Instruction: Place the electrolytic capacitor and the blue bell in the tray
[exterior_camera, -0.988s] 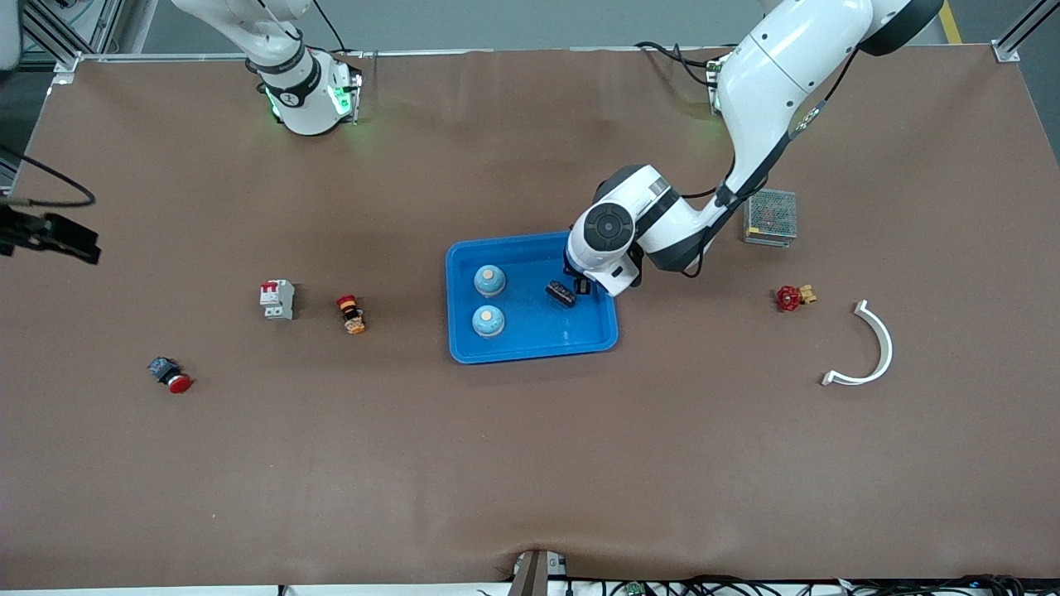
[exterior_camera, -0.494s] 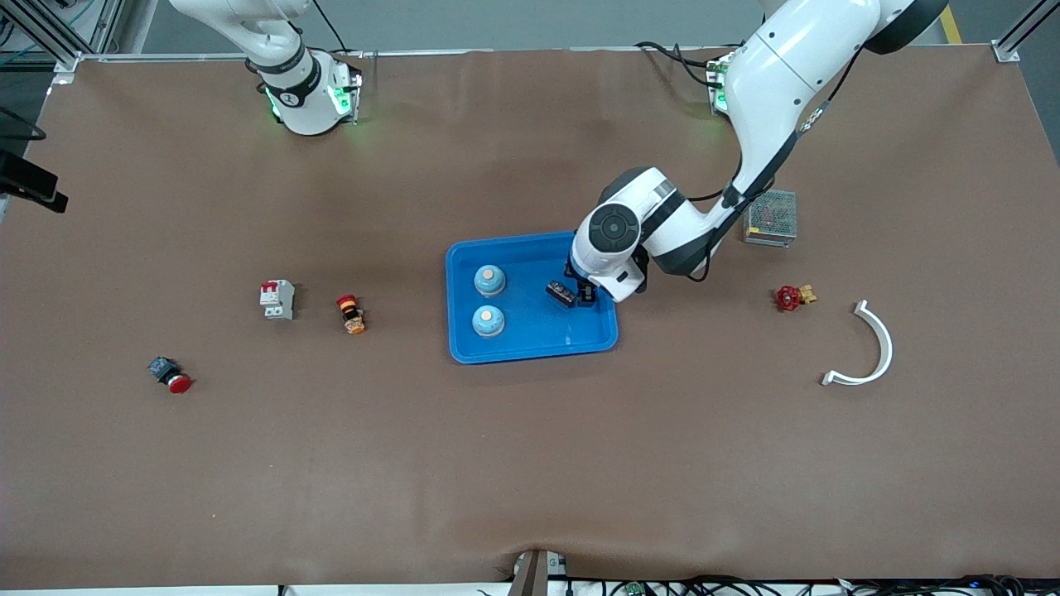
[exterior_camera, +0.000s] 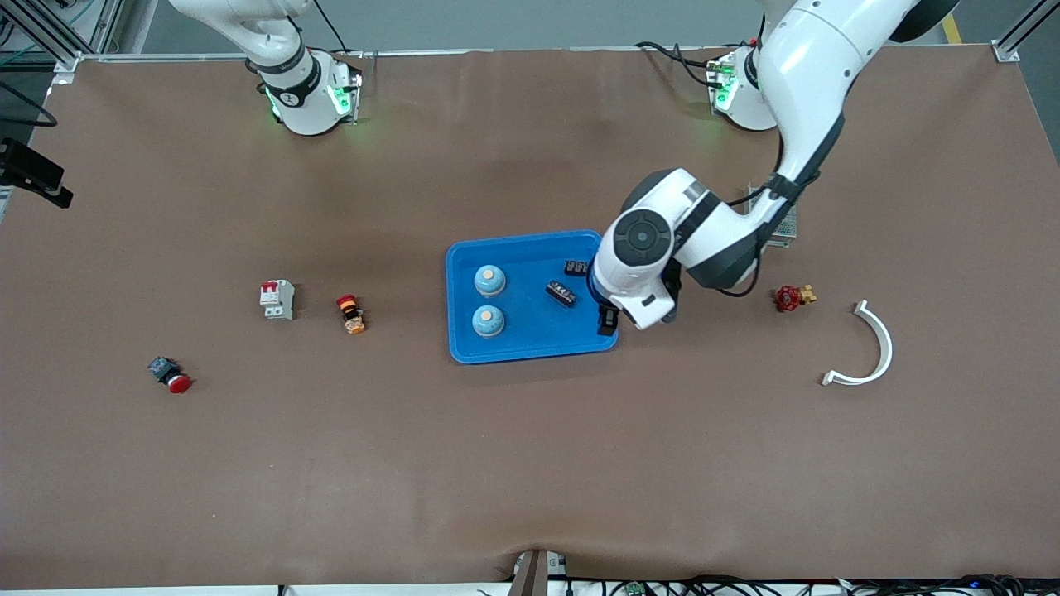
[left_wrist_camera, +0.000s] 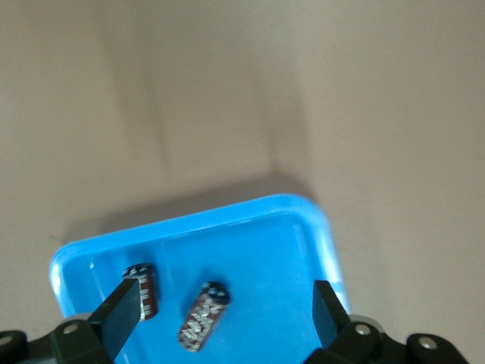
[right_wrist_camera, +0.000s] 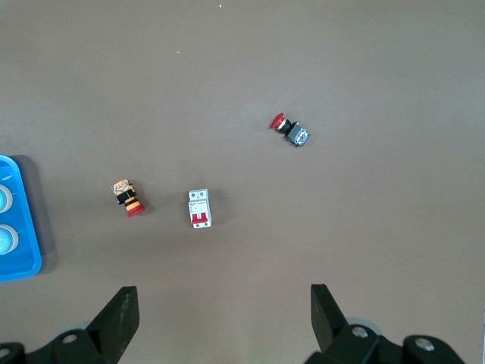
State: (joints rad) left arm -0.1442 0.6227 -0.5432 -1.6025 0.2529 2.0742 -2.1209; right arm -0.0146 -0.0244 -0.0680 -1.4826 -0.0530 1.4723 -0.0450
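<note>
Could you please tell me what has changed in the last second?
The left gripper has drawn back from the capacitors toward the tray edge, open and empty. A second capacitor is now uncovered. Both bells stayed put; the right gripper waits.

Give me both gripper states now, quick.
Left gripper: open, empty, over the tray.
Right gripper: open, empty, waiting above the table.

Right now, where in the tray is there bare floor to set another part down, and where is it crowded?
In the tray, bare floor runs along the rim nearest the front camera, below the two blue bells and the capacitors. The corner under the left gripper, jaws open, is crowded. The right gripper waits over bare table.
</note>
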